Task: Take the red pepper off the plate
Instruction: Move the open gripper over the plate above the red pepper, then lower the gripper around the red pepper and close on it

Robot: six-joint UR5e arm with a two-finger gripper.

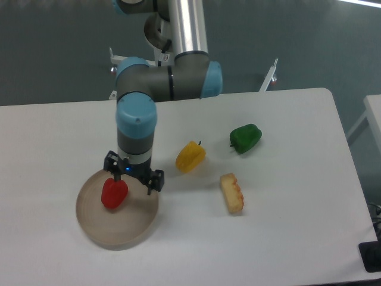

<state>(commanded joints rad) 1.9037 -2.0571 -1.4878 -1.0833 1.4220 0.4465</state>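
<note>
White tabletop [286, 238]: spread jaws, holding nothing, of the gripper [132, 180] hang above the plate [122, 235], just right of the red pepper [114, 192]. Yellow pepper [190, 156], green pepper [245, 137] and a bread piece [231, 192] lie well clear.

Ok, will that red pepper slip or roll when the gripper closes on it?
The red pepper looks glossy and rounded, so it may slide between the fingers. It looks like a stiff toy, probably light. It lies on the plate, whose low rim should limit rolling. The gripper looks open.

high front view, angled down, table [286, 238]
</note>
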